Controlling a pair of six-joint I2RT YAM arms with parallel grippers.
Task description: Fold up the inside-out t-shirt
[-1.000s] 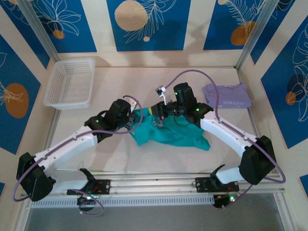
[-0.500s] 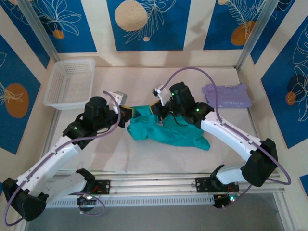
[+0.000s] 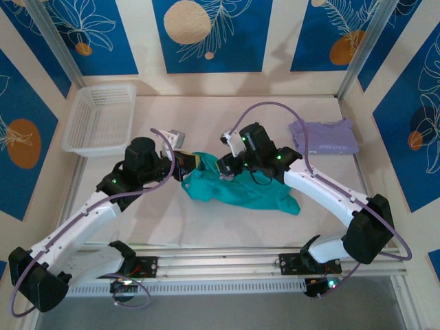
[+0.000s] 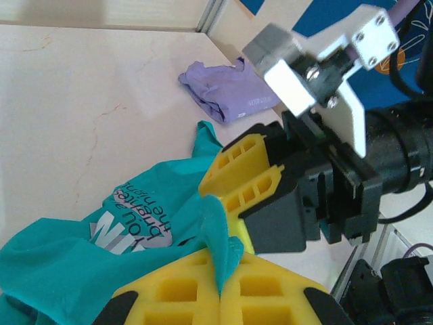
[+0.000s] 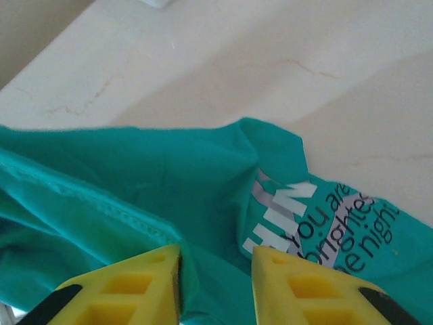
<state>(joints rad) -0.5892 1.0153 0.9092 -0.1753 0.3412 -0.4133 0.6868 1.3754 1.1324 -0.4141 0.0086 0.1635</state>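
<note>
Pale stone-look table [image 3: 206, 117] stands between blue patterned walls, and a folded lavender shirt [image 3: 324, 136] rests on its far right part. Left of the lavender shirt and a little to the near side of it, the inside-out t-shirt [image 3: 247, 194] lies in a crumpled heap, with part of its print turned up. The left gripper [image 3: 193, 163] is at the side of the heap farthest from the lavender shirt. In the left wrist view its yellow fingers are pressed together, with a fold of teal cloth pinched between them. The right gripper [image 3: 221, 166] is at the same heap, closer to the lavender shirt, and it nearly faces the left one. Its fingers [image 5: 128, 284] stand apart above the cloth, with a stitched hem just beside one of them, and I see nothing held between them.

I judge that the step is to take a second hold, so that the shirt can be spread flat. To do it well, the right gripper should close on the hem itself, on one layer and not on a loose bunch. The left hold looks thin, so its pull away from the lavender shirt should be slow, and the lift should be low, or the cloth may slip out
</note>
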